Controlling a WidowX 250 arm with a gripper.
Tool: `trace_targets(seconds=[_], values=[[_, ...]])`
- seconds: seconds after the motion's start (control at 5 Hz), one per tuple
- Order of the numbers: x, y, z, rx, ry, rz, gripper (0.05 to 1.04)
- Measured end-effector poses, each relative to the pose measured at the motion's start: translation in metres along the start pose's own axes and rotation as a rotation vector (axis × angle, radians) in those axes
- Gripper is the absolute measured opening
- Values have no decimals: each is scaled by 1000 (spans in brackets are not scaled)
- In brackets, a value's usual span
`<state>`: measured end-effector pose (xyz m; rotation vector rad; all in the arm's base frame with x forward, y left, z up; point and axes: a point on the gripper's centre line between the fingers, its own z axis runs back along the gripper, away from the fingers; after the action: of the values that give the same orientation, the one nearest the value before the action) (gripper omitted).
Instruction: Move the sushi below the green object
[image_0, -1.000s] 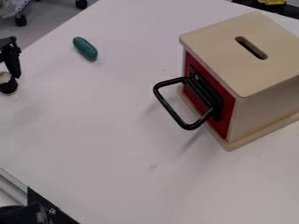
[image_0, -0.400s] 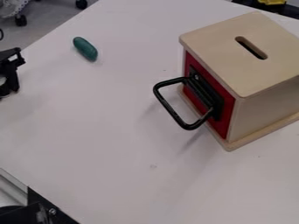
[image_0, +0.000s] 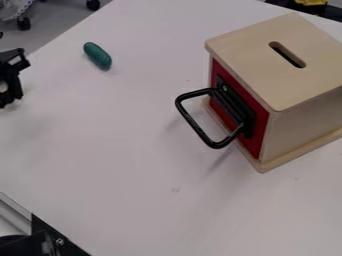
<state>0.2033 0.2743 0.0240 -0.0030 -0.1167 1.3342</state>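
The black gripper (image_0: 9, 90) hangs at the left edge of the camera view, partly cut off by it. A small pale patch of the sushi (image_0: 3, 87) shows at the gripper, mostly hidden by its black parts. Whether the fingers touch it I cannot tell. The green object (image_0: 98, 55), a smooth oval, lies on the white table (image_0: 127, 150) at the upper left, to the right of and above the gripper, apart from it.
A wooden box (image_0: 267, 65) with a slot in its top and a red front stands at the right. Its black handle (image_0: 195, 125) sticks out toward the middle of the table. A black bracket (image_0: 59, 242) is at the lower left corner.
The gripper has shifted slightly and turned at the left edge, and less of the sushi shows than a second ago. The green object and the box have not moved.
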Motion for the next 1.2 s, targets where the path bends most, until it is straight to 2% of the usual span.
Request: trace_targets(seconds=[0.2,0.4,0.6,0.8,1.0,1.2], values=[[-13,-10,17,-39,-6,-70,375],[-35,-31,40,-67,-49,-173,371],[-72,-48,58,-125,-35,-313,371],[-111,-64,66,-190,13,-451,371],[-134,-67,57,-192,46,-532,371],[-138,-72,38,-172,48,-565,371]])
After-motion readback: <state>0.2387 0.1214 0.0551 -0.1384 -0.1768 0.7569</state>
